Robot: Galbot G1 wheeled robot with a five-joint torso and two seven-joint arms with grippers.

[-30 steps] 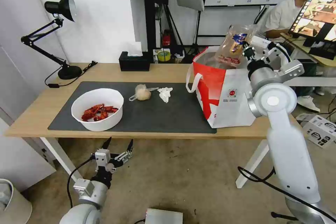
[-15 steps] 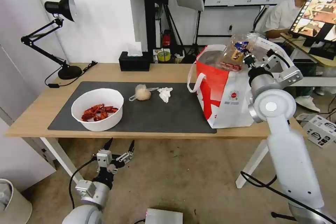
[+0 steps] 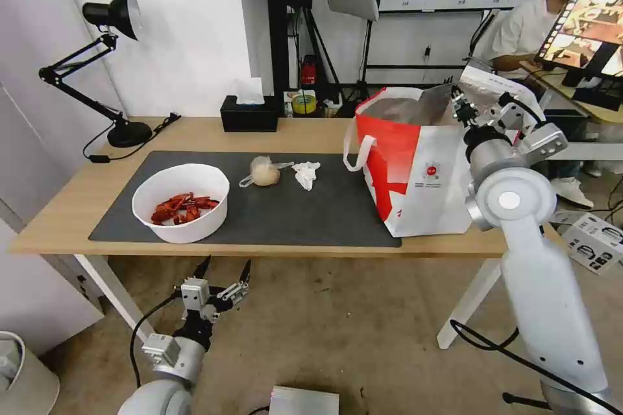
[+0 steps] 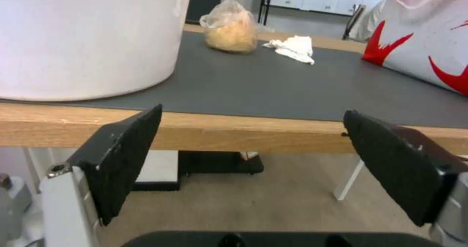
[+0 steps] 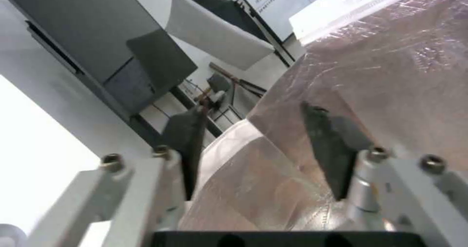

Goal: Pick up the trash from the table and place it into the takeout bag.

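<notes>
Right gripper [image 3: 462, 106] hangs empty, fingers spread, over the takeout bag [image 3: 415, 168] — left gripper [image 3: 224, 270] open below the table [image 3: 311, 133].

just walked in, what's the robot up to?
Clearing trash into the large white-and-red foil-lined takeout bag. The right claw is open and empty at the bag's mouth. The white round bowl of red crayfish shells, knotted clear bag and crumpled white tissue sit on the grey mat. Left claw waits open below the table edge.

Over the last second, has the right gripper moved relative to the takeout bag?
Yes. The right gripper, open and empty, now sits lower at the takeout bag rim; earlier it held a clear pack higher above the opening.
</notes>
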